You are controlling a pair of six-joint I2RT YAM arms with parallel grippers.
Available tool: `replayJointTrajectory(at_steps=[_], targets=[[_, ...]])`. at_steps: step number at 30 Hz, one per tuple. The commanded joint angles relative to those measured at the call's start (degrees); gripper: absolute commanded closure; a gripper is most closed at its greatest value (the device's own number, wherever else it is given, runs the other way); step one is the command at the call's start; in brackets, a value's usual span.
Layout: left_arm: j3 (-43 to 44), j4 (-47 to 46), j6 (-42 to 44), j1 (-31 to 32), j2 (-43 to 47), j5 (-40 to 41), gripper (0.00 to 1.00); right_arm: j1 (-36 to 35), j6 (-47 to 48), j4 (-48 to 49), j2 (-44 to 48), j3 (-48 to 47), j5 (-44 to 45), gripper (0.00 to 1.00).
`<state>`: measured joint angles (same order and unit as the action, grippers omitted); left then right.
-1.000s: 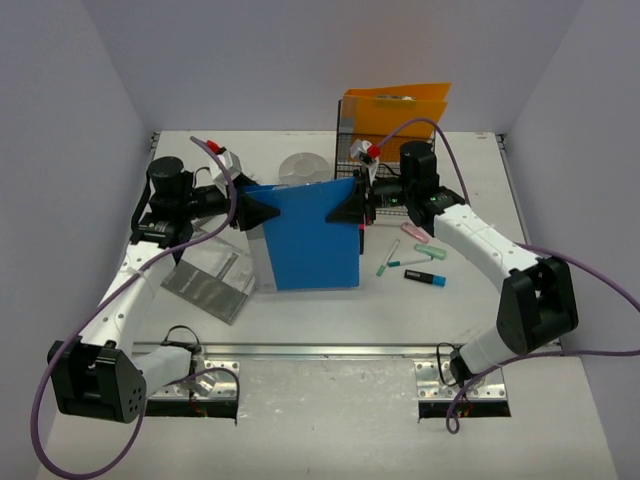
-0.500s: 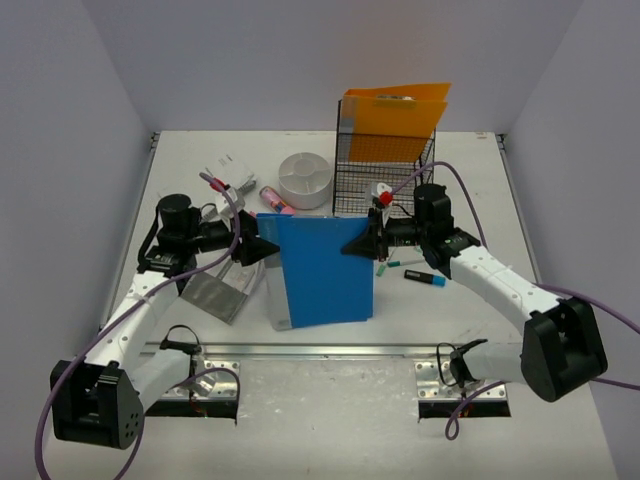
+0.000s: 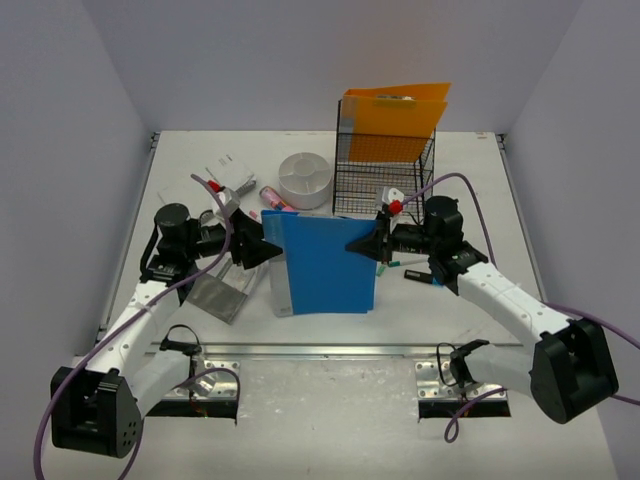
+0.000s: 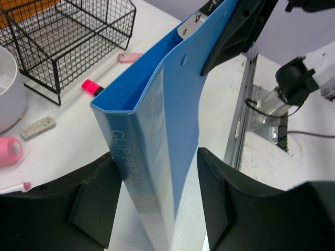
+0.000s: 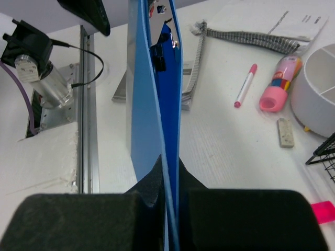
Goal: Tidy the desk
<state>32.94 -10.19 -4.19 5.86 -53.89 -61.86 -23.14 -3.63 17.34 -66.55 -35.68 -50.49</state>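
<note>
A blue clip file (image 3: 325, 265) stands upright on its edge on the white desk (image 3: 470, 170), between my two grippers. My left gripper (image 3: 272, 250) straddles its spine, and in the left wrist view (image 4: 155, 154) its fingers stand open around the file (image 4: 157, 130). My right gripper (image 3: 358, 245) is shut on the file's open edge. In the right wrist view (image 5: 168, 162) its jaws pinch the thin blue covers (image 5: 152, 104). The silver rail (image 3: 320, 350) runs just in front of the file.
A black wire rack (image 3: 385, 180) with an orange folder (image 3: 395, 110) stands behind the file. A white round container (image 3: 304, 178), a pink bottle (image 3: 272, 196) and a booklet (image 3: 228, 172) lie at the back left. A grey pad (image 3: 218, 295) lies left and pens (image 3: 425, 278) right.
Both grippers have moved with the blue file toward the near edge of the desk, away from the wire rack. The things behind it now show.
</note>
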Motion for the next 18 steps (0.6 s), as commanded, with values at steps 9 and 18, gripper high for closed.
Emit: replayJointTrajectory(at_steps=[9,18], targets=[[1.1,-13.5,-5.3,4.9,-3.3,4.1,0.7,-0.6,4.6,13.9,3.7,-1.8,3.4,1.0],[7.7,-5.4,2.8,5.0,-5.3,4.2,0.91,-2.2,13.0,11.9,6.8,4.0,2.0,1.0]])
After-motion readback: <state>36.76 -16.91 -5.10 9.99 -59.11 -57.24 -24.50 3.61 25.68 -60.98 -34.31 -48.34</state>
